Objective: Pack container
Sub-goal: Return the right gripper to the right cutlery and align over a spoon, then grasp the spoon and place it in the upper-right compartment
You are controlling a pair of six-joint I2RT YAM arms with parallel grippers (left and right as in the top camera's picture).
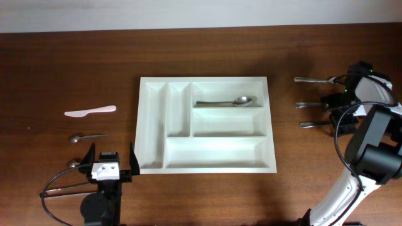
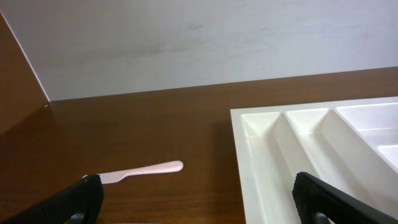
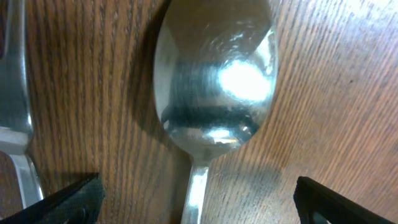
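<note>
Spread-fingered, the right gripper (image 3: 199, 202) is held just over a steel spoon (image 3: 214, 74) on the wooden table (image 1: 63, 63); the left gripper (image 1: 111, 149) is likewise parted, empty, beside the white cutlery tray (image 1: 146, 125), placed mid-table

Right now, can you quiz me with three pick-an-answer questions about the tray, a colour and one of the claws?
1. Where is the spoon that lies inside the white tray?
A) the far wide slot
B) the near wide slot
C) a narrow slot

2. What colour is the plastic knife left of the tray?
A) green
B) pink
C) black

3. How is the left claw?
A) shut on a fork
B) shut on nothing
C) open and empty

Answers:
1 A, it lies in the wide slot by the tray's far edge.
2 B, it is pale pink.
3 C, its fingers stand wide apart and hold nothing.
</note>
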